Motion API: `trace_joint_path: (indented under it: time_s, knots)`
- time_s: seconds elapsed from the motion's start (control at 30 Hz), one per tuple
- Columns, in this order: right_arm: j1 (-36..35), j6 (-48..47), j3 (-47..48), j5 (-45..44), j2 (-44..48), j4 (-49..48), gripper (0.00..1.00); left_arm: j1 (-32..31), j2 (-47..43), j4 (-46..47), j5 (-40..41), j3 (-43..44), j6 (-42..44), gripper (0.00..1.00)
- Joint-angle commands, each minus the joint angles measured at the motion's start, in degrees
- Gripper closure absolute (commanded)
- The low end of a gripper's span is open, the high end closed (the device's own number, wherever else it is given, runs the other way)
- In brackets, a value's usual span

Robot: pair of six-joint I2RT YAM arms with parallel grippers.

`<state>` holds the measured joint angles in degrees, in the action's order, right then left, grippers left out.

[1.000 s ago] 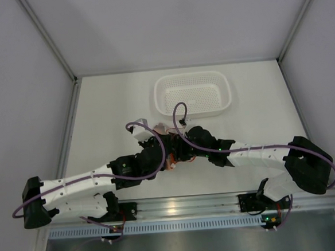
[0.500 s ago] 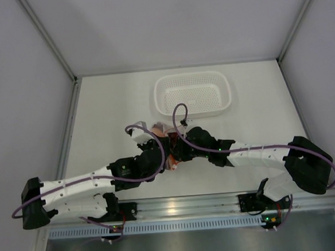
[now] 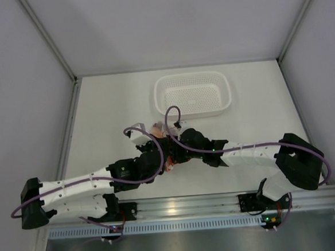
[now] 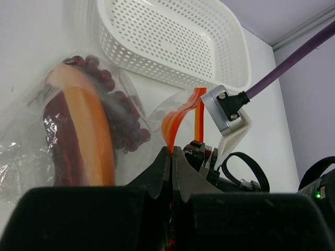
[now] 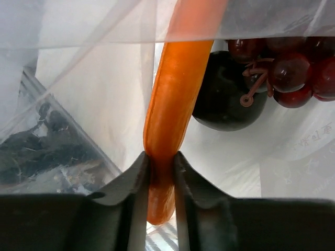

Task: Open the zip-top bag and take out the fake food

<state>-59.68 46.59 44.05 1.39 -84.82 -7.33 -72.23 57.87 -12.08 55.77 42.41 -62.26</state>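
White desk (image 3: 108,106) boxed in by grey walls, with the perforated basket (image 3: 193,95) at the upper middle of the top view. Just below it the two arms meet nose to nose over the bag (image 3: 158,128). The left arm (image 3: 85,186) comes in from the lower left and the right arm (image 3: 250,152) from the lower right, so neither is nearer, they're both on it.

Left wrist view: the left jaws are pressed together on a curl of the orange zip strip (image 4: 174,120) at centre frame. The other lip (image 4: 198,112) runs straight up just right of it, toward the right arm's wrist. Right wrist view: the right jaws are clamped on a long orange piece at centre. I read it as that other lip rather than the hot dog (image 4: 91,136), but it's so close up I wouldn't swear to it.

Food's all inside the bag. The hot dog and grapes (image 4: 123,123) are at the left of the left wrist frame, and the dark fruit (image 5: 225,94) is upper right in the right wrist frame.

What the next move hangs on, I think: the bag body lies away from both jaws, and the hot dog's long axis points off from the mouth. The two lips sit side by side between the jaws, so the pull has to go across the strip, jaws moving apart, not along it. This end looks peeled open, but I doubt the mouth is wide enough to get anything out.
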Motion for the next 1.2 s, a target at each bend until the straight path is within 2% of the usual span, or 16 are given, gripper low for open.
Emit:
trace_joint_path:
  time_s: [0.0, 0.07, 0.37, 0.5, 0.73, 0.9, 1.17]
  knots:
    - [-1.4, -0.3, 1.2, 0.1, -0.4, 0.0, 0.87, -0.4, -1.4, 2.8, 3.5, -0.4, -0.8, 1.00]
    - [-1.4, -0.1, 0.4, 0.2, 0.4, -0.4, 1.00, -0.4, -1.8, 2.8, 3.7, -0.8, -0.9, 1.00]
    - [0.0, -1.8, 1.7, -3.5, 7.6, 4.5, 1.00, -1.0, -3.4, 3.7, 0.1, -2.7, 2.5, 1.00]
    - [2.4, -1.2, 2.2, -3.1, 8.8, 5.5, 1.00, -2.5, -3.0, 6.7, -1.5, -4.2, 7.1, 1.00]
    - [6.0, -1.2, 3.9, -1.7, 10.3, 8.7, 1.00, -8.7, -2.4, 7.9, 3.1, -4.9, 11.9, 1.00]
    - [8.0, -2.6, 3.5, 4.5, 12.0, 10.8, 1.00, -9.3, -2.4, 7.9, 4.0, -6.3, 13.6, 1.00]
    - [7.9, -2.7, -0.7, 14.2, 19.6, 13.4, 1.00, -9.5, -2.0, 7.4, 8.4, -8.6, 9.5, 1.00]
